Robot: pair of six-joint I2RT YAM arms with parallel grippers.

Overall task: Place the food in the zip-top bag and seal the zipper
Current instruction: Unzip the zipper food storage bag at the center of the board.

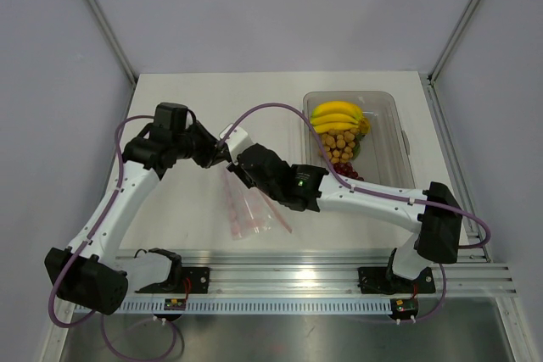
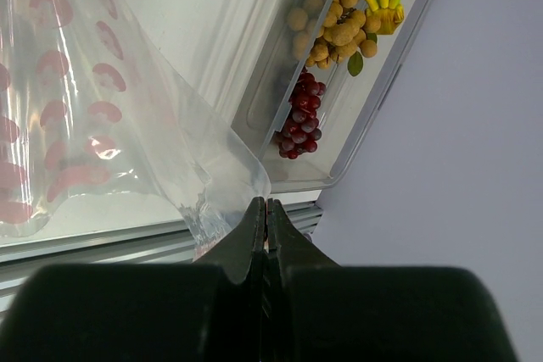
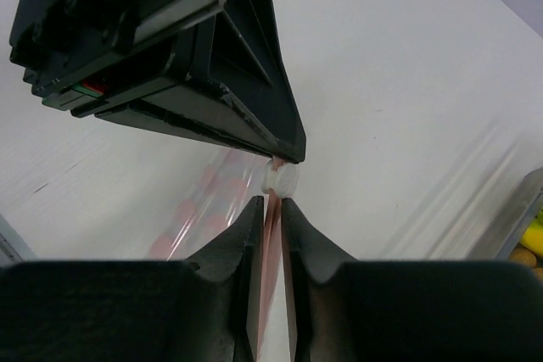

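Note:
The zip-top bag, clear with pink-red dots, hangs from both grippers above the table; its film fills the left of the left wrist view. My left gripper is shut on a corner of the bag. My right gripper is closed on the pink zipper, just below its white slider, tip to tip with the left gripper's fingers. The food lies in the tray: bananas, tan round fruits and dark red grapes.
A rigid clear tray stands at the back right of the table. A metal rail runs along the near edge by the arm bases. Grey walls enclose the table on three sides.

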